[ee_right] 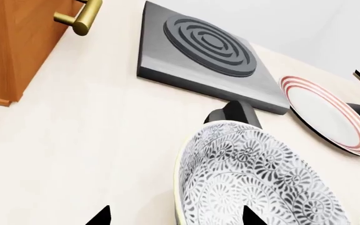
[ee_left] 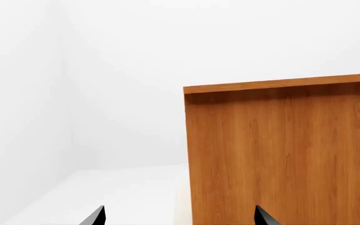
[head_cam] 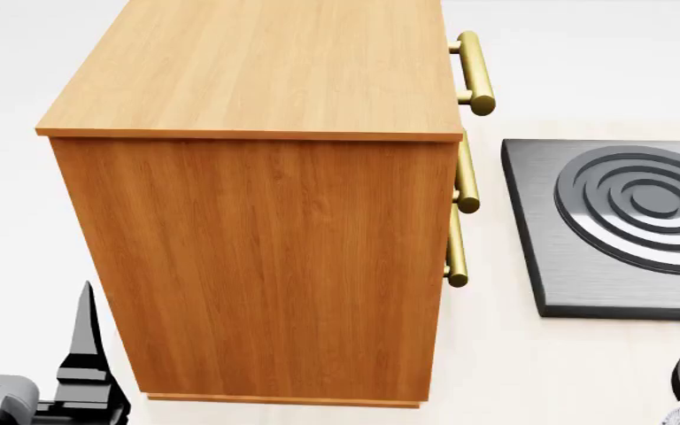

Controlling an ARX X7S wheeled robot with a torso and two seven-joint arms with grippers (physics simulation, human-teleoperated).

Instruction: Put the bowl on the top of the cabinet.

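Surface [ee_right: 92, 140]: pale cream, under white walls.
Bowl [ee_right: 255, 178]: patterned grey, tilted on surface, just beside right tool [ee_right: 175, 216]; fingertips apart, gripping nothing.
Cabinet [head_cam: 258, 257]: orange-brown, upright, well apart from bowl.
Left tool [ee_left: 178, 216]: low beside cabinet wall, tips spread.
Burner plate [ee_right: 205, 51]: between cabinet and red-ringed plate [ee_right: 330, 112].
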